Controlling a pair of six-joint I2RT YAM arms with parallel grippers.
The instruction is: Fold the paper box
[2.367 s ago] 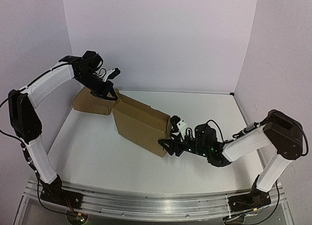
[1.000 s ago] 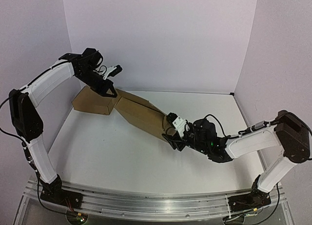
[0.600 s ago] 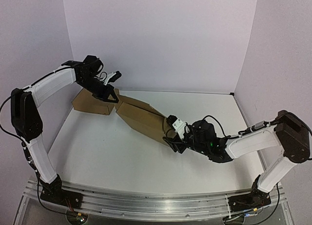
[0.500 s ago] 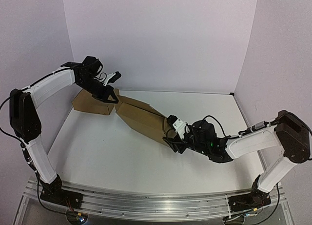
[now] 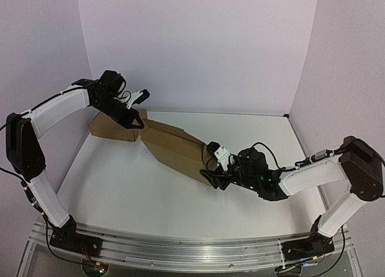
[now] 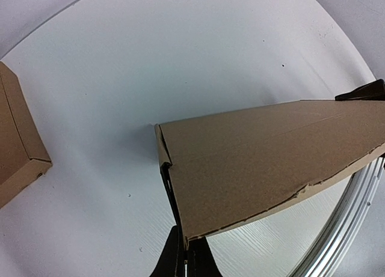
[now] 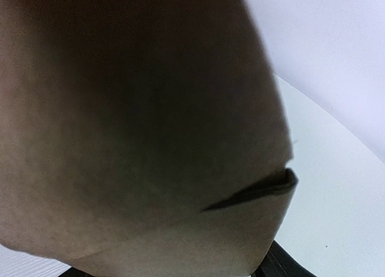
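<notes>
Brown cardboard, the paper box slants over the surface: left jaws clamp its raised far corner, likely to fold the panel; right jaws stand wide bracing its low near end, grip unclear

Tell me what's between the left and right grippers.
The paper box: it spans the stretch, left gripper shut on its far corner, right gripper at its near end. Shows in the top external view.

One paper box, one ready-made box
</notes>
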